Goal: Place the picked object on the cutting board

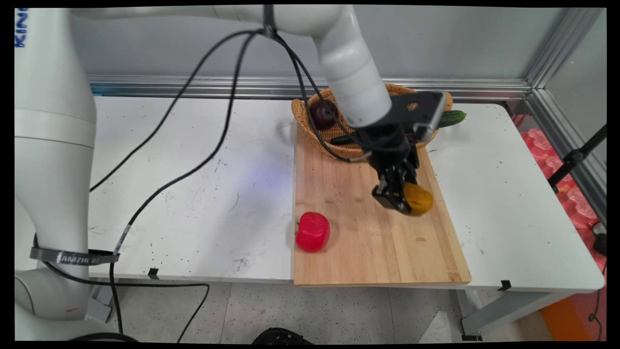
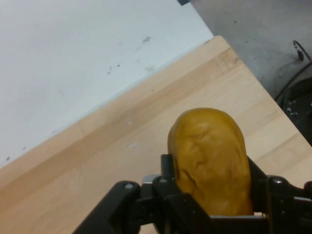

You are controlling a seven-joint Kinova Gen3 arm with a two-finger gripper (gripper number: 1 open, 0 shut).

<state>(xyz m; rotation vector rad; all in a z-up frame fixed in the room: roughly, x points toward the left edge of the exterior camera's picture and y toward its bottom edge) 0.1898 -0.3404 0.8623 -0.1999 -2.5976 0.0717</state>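
The gripper (image 1: 403, 196) is closed on a brownish-yellow potato (image 1: 419, 198), its two fingers pressing the potato's sides, as the hand view shows with the potato (image 2: 210, 158) sticking out past the black linkage. It hangs over the right part of a wooden cutting board (image 1: 358, 242) that lies on the white table (image 1: 193, 194); whether the potato touches the board cannot be told. A red pepper (image 1: 313, 231) sits at the board's left edge, near side, well apart from the gripper. At the board's far end stands a wicker basket (image 1: 301, 114) with a dark purple fruit (image 1: 323, 113) inside, and a green cucumber (image 1: 450, 118) pokes out over the basket's right rim.
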